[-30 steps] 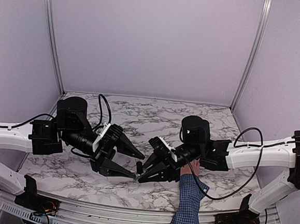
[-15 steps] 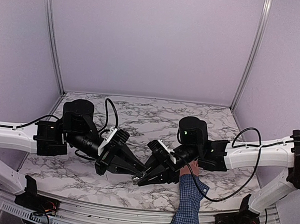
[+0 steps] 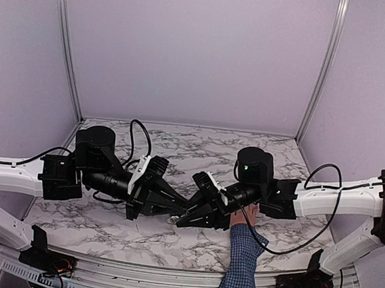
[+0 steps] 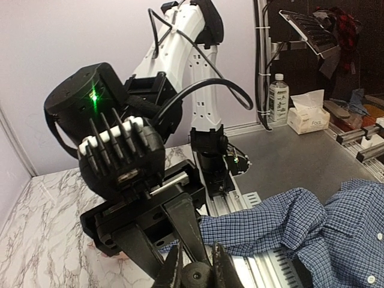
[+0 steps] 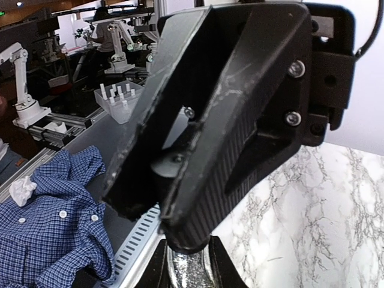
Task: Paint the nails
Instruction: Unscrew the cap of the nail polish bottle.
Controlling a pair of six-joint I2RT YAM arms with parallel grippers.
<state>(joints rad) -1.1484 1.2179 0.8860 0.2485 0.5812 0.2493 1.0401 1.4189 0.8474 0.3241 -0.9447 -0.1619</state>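
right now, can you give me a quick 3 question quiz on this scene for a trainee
1. True or false: the person's hand lies beside the left arm.
2. In the left wrist view, the left gripper is shut on: A) a dark round cap, B) a tissue box, C) a shirt sleeve.
3. What does the right gripper hold in its own wrist view?

Key: 1 false, it lies under the right arm. 2 A, the cap. 3 a glittery grey bottle.
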